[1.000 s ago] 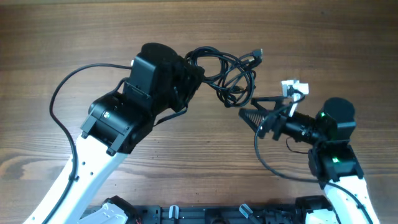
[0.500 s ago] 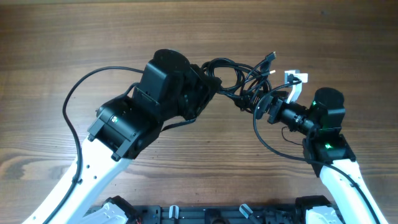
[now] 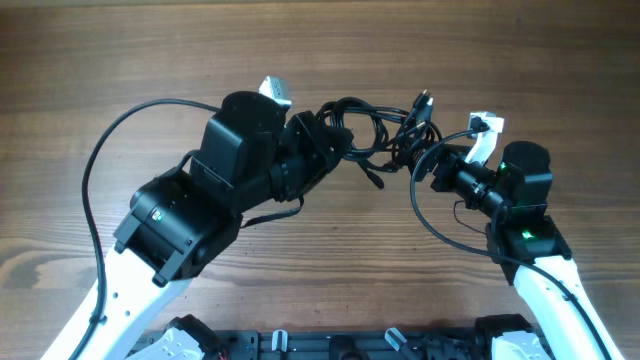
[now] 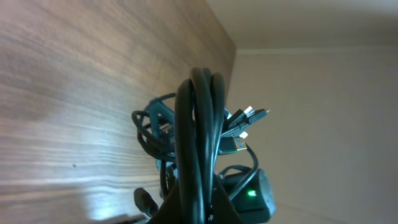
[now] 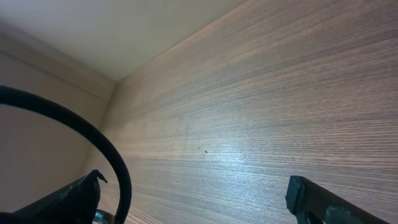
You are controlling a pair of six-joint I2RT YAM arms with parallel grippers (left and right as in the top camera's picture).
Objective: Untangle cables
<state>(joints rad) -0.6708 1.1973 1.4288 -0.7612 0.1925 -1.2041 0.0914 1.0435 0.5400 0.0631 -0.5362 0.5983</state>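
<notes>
looking down from overhead: cables [image 3: 400,138] sit in one tangle mid-table [image 3: 520,50], between left gripper [image 3: 335,140] and right gripper [image 3: 428,165], close to both.
left wrist view: left gripper pinching a bundle of cables [image 4: 198,155], strands running upright through the frame.
right wrist view: fingers [image 5: 314,202] spread wide, table wood seen between them.

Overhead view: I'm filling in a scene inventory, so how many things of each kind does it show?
Arms: 2, left arm and right arm
Cable tangle: 1, its cords too knotted to count singly
Table: 1
Total: 4
</notes>
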